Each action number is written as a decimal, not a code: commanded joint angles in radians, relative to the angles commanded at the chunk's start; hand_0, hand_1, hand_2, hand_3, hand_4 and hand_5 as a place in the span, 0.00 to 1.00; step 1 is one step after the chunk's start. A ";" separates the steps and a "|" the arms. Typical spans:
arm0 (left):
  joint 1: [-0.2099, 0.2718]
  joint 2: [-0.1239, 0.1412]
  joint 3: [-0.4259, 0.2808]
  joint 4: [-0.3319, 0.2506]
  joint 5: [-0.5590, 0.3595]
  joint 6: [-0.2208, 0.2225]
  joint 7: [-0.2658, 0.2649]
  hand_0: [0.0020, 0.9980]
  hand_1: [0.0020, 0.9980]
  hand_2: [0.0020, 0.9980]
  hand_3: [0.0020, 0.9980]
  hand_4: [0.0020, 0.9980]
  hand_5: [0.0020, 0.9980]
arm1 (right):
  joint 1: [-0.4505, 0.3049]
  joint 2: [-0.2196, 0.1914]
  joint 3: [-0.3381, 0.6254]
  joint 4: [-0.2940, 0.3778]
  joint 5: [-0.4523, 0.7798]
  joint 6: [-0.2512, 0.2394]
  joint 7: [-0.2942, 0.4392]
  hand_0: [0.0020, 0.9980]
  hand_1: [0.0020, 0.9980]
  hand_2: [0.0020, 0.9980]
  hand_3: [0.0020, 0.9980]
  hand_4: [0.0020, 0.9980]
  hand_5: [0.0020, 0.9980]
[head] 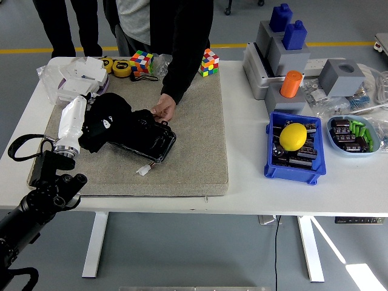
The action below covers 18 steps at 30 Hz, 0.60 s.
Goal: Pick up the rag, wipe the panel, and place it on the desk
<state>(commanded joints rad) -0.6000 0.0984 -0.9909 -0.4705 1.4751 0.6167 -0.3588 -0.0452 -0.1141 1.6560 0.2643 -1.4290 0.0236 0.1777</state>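
A matt black cloth rag [104,121] lies on the glossy black panel [147,140], over a rough felt mat [194,145].

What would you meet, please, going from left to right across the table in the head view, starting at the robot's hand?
Left hand shut on the black rag → black panel → person's hand → blue bin with the lemon → oval tray.

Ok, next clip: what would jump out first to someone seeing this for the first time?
The robot's left hand drags a black rag off the left end of a dark panel on the grey mat. A person's hand steadies the panel's far edge. At right, a yellow lemon sits in a blue bin.
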 joint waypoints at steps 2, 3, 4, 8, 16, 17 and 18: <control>-0.002 0.000 -0.016 0.019 -0.010 0.014 -0.007 0.23 0.22 0.28 0.55 0.67 0.00 | -0.001 0.001 0.001 0.000 -0.001 0.000 0.000 0.53 0.56 0.49 0.52 0.91 0.36; -0.004 -0.001 -0.022 0.025 -0.013 0.020 -0.009 0.23 0.22 0.28 0.55 0.67 0.00 | -0.001 0.001 0.001 0.000 -0.002 0.000 0.000 0.53 0.56 0.49 0.52 0.91 0.36; -0.005 -0.001 -0.031 0.034 -0.018 0.029 -0.012 0.23 0.22 0.28 0.55 0.67 0.00 | -0.002 0.001 0.002 -0.001 -0.003 0.000 -0.001 0.53 0.56 0.49 0.52 0.91 0.36; -0.005 -0.002 -0.064 0.053 -0.032 0.029 -0.019 0.23 0.22 0.28 0.55 0.67 0.00 | -0.002 0.002 0.002 0.000 -0.003 -0.001 -0.001 0.53 0.56 0.49 0.52 0.90 0.36; 0.006 0.011 -0.152 0.090 -0.088 0.029 -0.042 0.23 0.22 0.28 0.55 0.67 0.00 | -0.001 0.002 0.004 0.001 -0.002 -0.001 -0.001 0.53 0.56 0.49 0.52 0.90 0.36; 0.009 0.013 -0.161 0.095 -0.093 0.029 -0.046 0.25 0.30 0.31 0.55 0.67 0.00 | -0.001 0.002 0.004 0.001 -0.002 -0.001 -0.001 0.53 0.56 0.49 0.52 0.90 0.36; 0.012 0.015 -0.168 0.100 -0.095 0.029 -0.049 0.25 0.30 0.31 0.55 0.67 0.00 | -0.001 0.002 0.004 0.001 -0.002 -0.001 -0.001 0.53 0.56 0.49 0.52 0.90 0.36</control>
<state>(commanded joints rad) -0.5883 0.1129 -1.1589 -0.3709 1.3798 0.6454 -0.4075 -0.0462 -0.1118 1.6597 0.2653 -1.4308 0.0226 0.1771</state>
